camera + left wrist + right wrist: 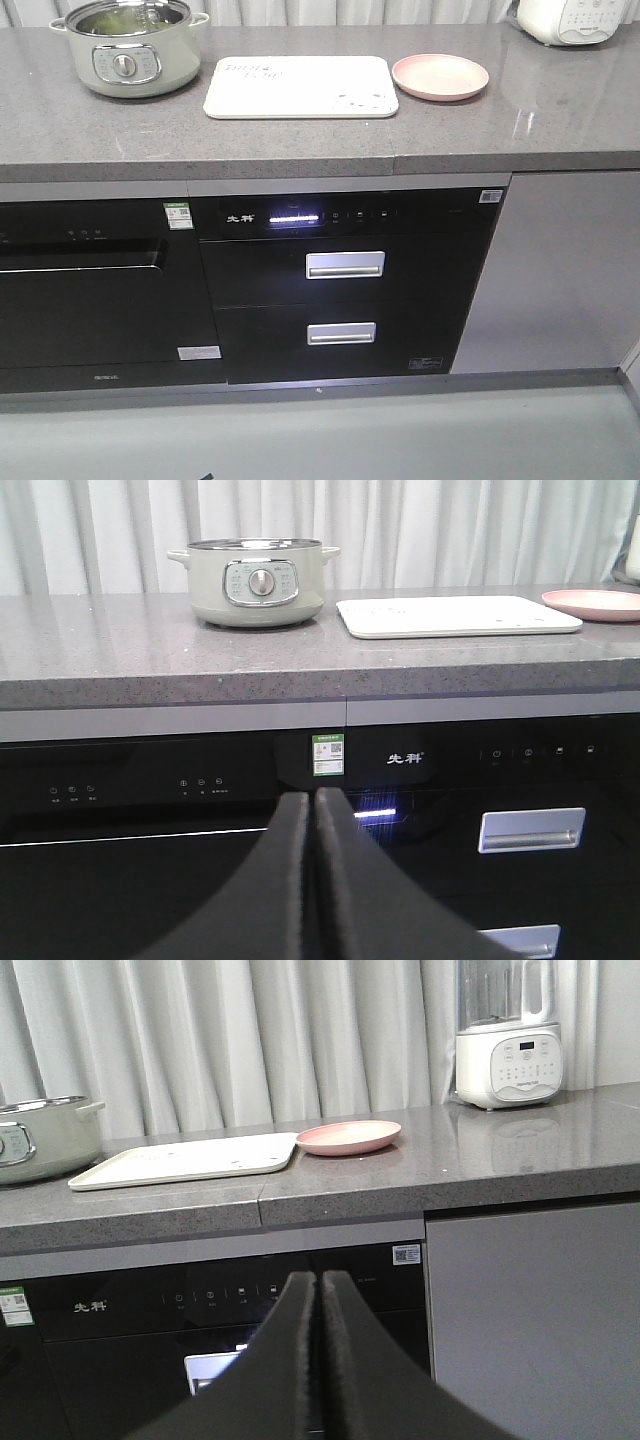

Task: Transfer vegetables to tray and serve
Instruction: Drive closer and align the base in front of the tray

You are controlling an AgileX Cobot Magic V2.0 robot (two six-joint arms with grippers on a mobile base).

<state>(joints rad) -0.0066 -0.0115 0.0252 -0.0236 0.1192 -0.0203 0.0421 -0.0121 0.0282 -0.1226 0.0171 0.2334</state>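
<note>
The left gripper [312,798] has its black fingers pressed together on nothing, low before the black glass oven front [100,870]. The right gripper [320,1278] is likewise closed and empty. Both hang below the grey speckled stone countertop [300,145].

The step in hand looks to be reaching the pale-green round electric pot [128,60]. To do it well, an arm should rise clear of the counter edge, spread its fingers and descend inside the rim.

The vegetables [122,20] cannot be made out in that pot. The large cream rectangular plastic tray [300,90] lies just beside the pot, with nothing on it.
</note>
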